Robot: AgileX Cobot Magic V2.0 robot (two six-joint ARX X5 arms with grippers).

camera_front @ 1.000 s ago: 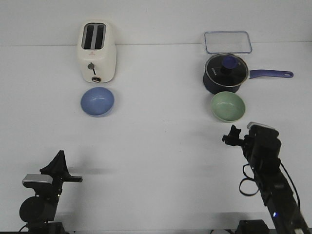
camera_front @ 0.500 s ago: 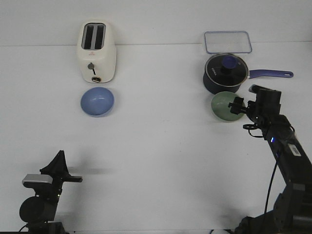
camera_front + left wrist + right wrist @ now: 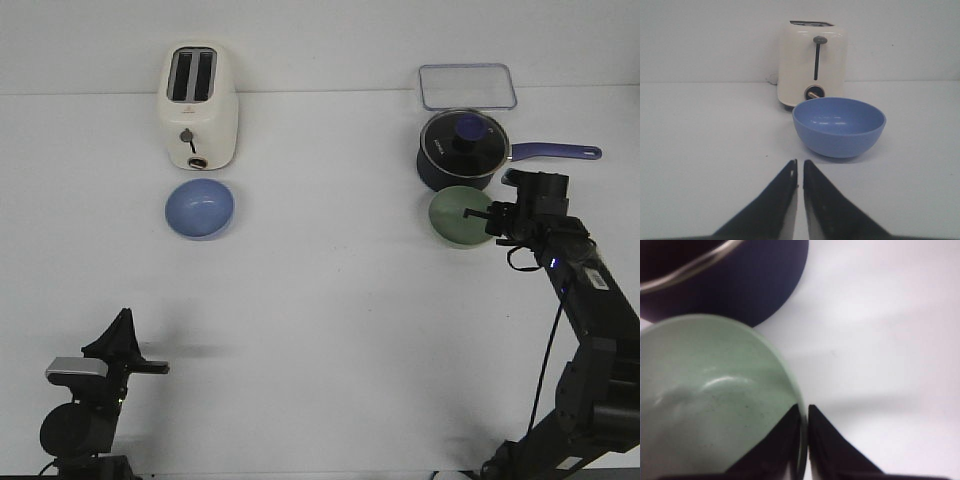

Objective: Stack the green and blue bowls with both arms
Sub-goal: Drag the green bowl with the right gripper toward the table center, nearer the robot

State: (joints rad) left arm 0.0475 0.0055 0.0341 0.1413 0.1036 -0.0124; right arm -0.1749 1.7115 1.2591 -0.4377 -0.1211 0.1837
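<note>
The pale green bowl [image 3: 455,218] sits on the white table just in front of the dark blue saucepan. My right gripper [image 3: 488,216] is at its right rim and shut on it. In the right wrist view one finger lies inside the green bowl [image 3: 705,400] and one outside, so the right gripper [image 3: 805,407] pinches the rim. The periwinkle blue bowl [image 3: 199,208] sits in front of the toaster on the left. My left gripper [image 3: 122,325] is low at the near left, far from it. In the left wrist view the left gripper [image 3: 800,162] is shut and empty, with the blue bowl [image 3: 839,126] ahead of it.
A cream toaster [image 3: 199,105] stands right behind the blue bowl. The dark blue lidded saucepan [image 3: 460,150], handle pointing right, stands close behind the green bowl and shows in the right wrist view [image 3: 730,285]. A clear rectangular container [image 3: 467,86] lies at the back right.
My right arm reached forward from the near right to the green bowl and its fingers now straddle the right rim. The bowl shifted slightly left. The left arm has not moved.
</note>
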